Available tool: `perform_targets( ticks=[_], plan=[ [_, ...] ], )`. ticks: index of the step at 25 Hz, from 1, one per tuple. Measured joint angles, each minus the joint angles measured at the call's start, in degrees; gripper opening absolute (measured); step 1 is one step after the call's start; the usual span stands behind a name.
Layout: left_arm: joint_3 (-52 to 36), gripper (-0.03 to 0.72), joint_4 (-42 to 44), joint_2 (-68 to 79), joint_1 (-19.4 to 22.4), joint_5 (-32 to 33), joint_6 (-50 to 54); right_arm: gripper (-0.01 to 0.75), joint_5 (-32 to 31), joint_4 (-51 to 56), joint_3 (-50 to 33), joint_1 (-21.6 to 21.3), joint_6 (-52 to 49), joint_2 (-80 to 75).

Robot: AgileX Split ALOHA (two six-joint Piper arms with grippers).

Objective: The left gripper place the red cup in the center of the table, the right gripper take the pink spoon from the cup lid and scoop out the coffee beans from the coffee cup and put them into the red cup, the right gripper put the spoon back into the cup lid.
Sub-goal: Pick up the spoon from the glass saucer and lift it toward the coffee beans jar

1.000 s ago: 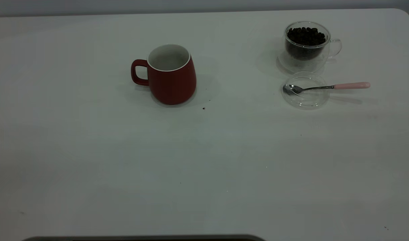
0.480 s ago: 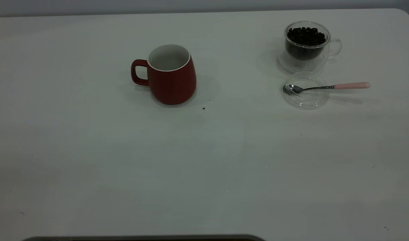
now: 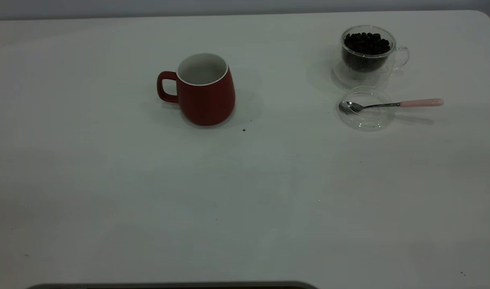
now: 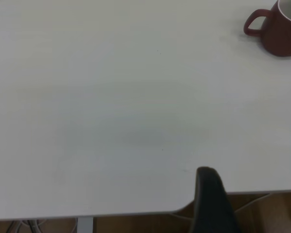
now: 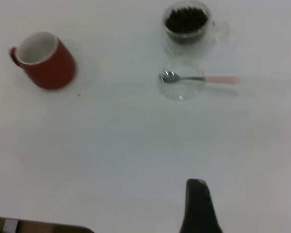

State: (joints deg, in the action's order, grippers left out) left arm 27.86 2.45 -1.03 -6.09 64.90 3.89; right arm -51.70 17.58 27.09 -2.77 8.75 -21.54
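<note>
In the exterior view, the large plain white bench (image 3: 245, 192) filled nearly the whole frame, marked only by a few tiny dark specks (image 3: 244, 129). Left of centre in the upper half stood the dark red matte ceramic mug with white inside and white rim (image 3: 205, 90), upright, its loop handle pointing toward the left edge of the frame; it appeared empty. One of the specks lay on the bench just below and right of its base.

Toward the upper right stood the small clear double-walled glass cup with a clear loop handle (image 3: 368, 54), its handle turned to the right, holding a heap of dark roasted coffee beans (image 3: 366, 43) that reached close to its rim. Just below it in the frame lay the small round transparent lid (image 3: 365, 114), flat on the bench and nearly touching the cup's wide base. The small teaspoon with a shiny metal bowl and pale pink handle (image 3: 391, 104) rested with its bowl inside the lid and its handle reaching out past the lid's rim to the right.

Neither arm appeared in the exterior view. In the left wrist view only one dark, blurred part of the left gripper (image 4: 211, 201) showed at the lower edge, over the near rim of the bench and well apart from the mug; whether its jaws were open or closed cannot be told. In the right wrist view a similar dark shape of the right gripper (image 5: 199, 206) showed at the bottom edge, well apart from lid and spoon; its jaws' state cannot be told either.
</note>
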Motion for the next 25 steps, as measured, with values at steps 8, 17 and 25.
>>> perform_targets(
  ticks=[8, 17, 25],
  plan=[
    [0.0, 0.495, 0.0, 0.0, 0.0, 0.0, 0.0, 0.557, 12.9, 11.0, 0.0, 0.0, 5.7, -25.0],
    [0.0, 0.495, 0.0, 0.0, 0.0, 0.0, 0.0, 0.557, 22.9, 27.8, 3.0, 0.0, 29.2, -43.8],
    [0.0, 0.495, 0.0, 0.0, 0.0, 0.0, 0.0, 0.557, 21.6, 29.0, 20.2, -1.1, 34.0, -67.7]
  ],
)
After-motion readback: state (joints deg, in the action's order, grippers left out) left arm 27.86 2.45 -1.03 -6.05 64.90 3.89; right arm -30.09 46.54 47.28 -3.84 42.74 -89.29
